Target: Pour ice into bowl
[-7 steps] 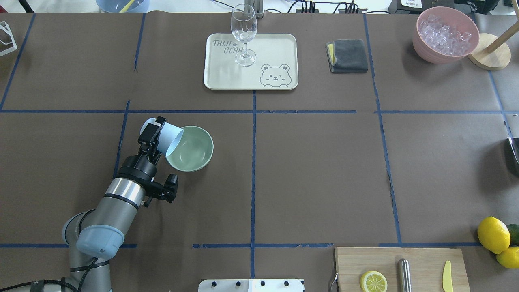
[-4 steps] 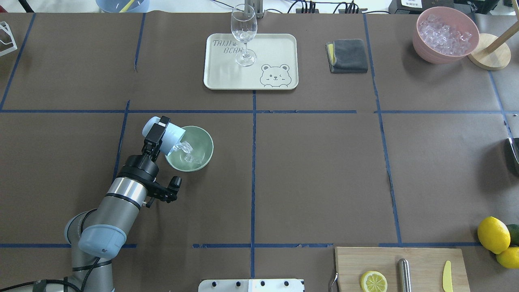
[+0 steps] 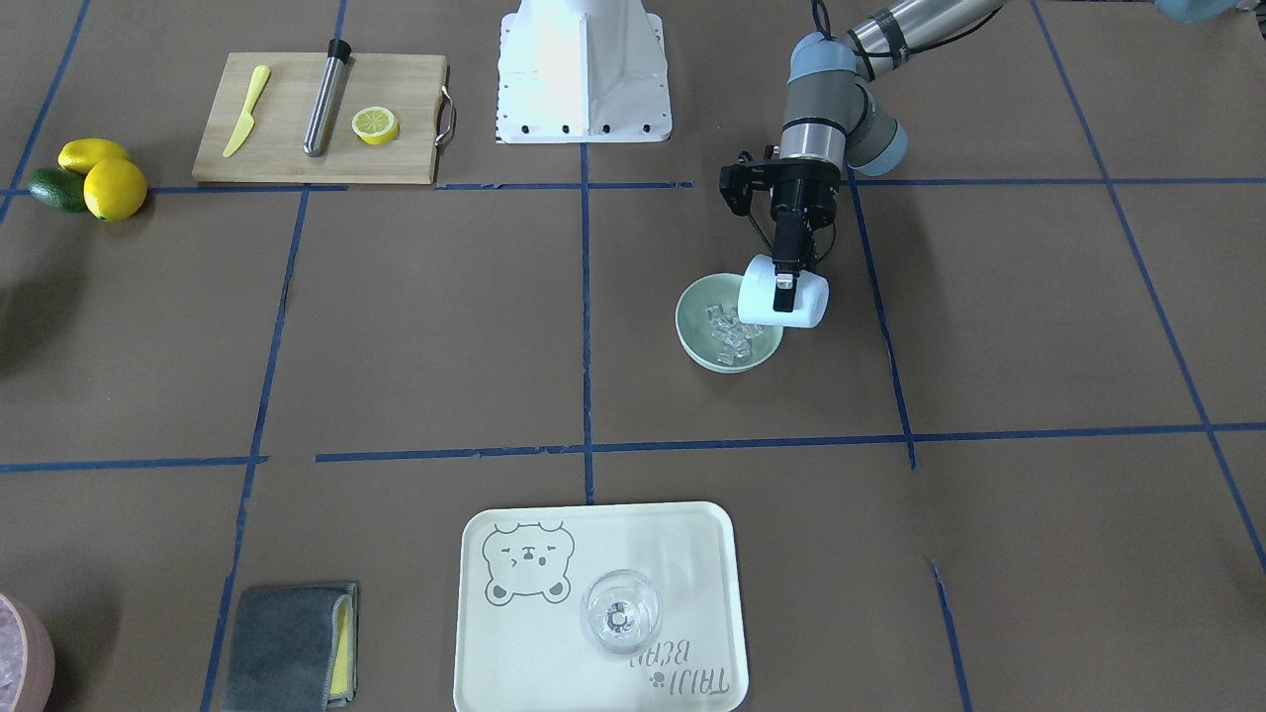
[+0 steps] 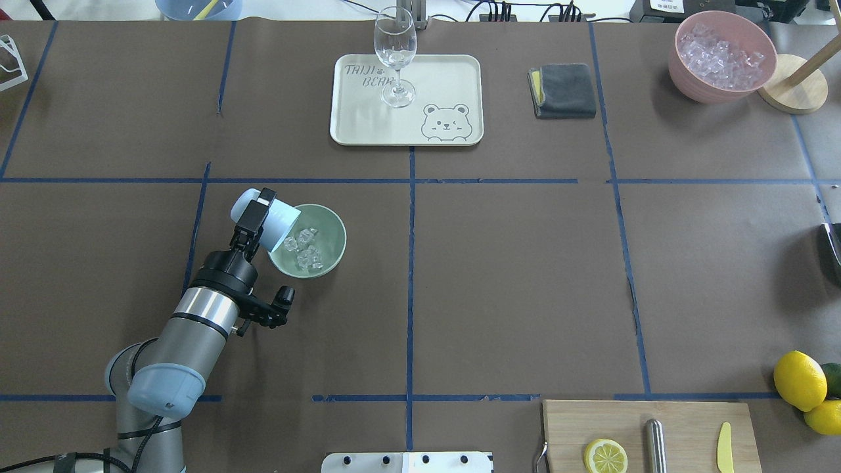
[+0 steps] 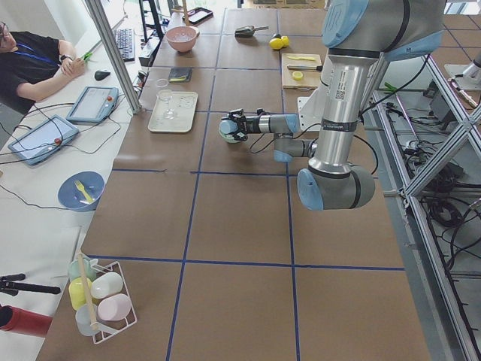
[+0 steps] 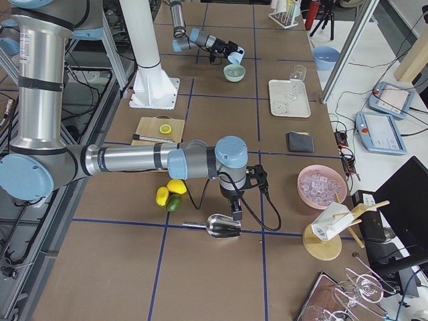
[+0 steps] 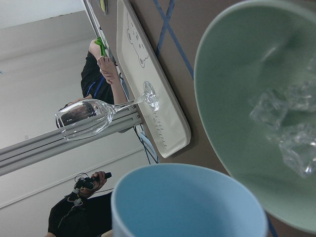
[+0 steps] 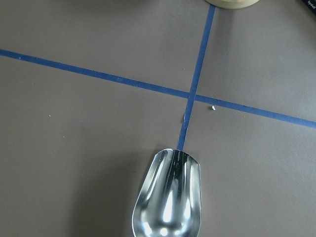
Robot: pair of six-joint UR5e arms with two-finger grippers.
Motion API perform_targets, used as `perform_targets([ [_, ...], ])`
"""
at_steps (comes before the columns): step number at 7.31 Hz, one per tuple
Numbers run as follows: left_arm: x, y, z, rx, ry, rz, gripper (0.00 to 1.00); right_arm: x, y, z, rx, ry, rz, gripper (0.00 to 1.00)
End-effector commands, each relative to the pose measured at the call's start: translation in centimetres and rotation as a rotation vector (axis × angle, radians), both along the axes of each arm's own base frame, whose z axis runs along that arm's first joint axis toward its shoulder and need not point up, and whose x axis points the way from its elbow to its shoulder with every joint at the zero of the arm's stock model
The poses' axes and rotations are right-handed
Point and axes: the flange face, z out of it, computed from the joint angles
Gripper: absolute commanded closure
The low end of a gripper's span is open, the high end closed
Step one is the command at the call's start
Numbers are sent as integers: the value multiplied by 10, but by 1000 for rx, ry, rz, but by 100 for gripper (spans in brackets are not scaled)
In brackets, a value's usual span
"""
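Tool: we see the left gripper (image 4: pixel 257 215) clamped across the blue cup (image 4: pixel 282 227), which is tipped onto its side.
Cup axis: in the overhead view it runs from the base on the outer left to the mouth on the right, and the mouth dips over the bowl's near-left rim.
Ice: the ice (image 4: pixel 303 248) lies inside the bowl (image 4: pixel 338 230) as 1 loose heap of clear cubes, just beyond and below the cup's mouth. We find none on the table.
Bowl: it stands flat on the table, just right of the gripper.
Cup interior: the left wrist view shows plain blue and no cubes we can make out, so we judge the pour done or nearly so.
Nearer arm: the left arm is at the bowl. The right gripper (image 6: pixel 237 212) is well apart, above a metal scoop (image 8: pixel 168 202), and we cannot tell whether its fingers are apart or together.
Coming move: we judge the cup must be righted and drawn back left, away from the bowl, so its mouth clears the rim.
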Motion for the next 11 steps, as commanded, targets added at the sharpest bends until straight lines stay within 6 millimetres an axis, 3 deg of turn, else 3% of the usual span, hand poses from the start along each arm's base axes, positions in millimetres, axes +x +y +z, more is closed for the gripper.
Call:
perform_targets([
  [1,0,0,0,0,0,0,100,0,0,0,2,0,0,0],
  [3,-4,-1,-8,3,45,0,100,0,1,0,0,0,0,0],
  [5,-17,-1,-22,-19,318,-5,100,0,1,1,0,0,0,0],
  [8,-28,10,-26,-136,903,41,100,0,1,1,0,0,0,0],
  [10,-15,30,-26,-350,1399,107,100,0,1,0,-1,-3,1,0],
  [11,-14,35,-33,-418,1566,128,100,0,1,0,0,-3,0,0],
])
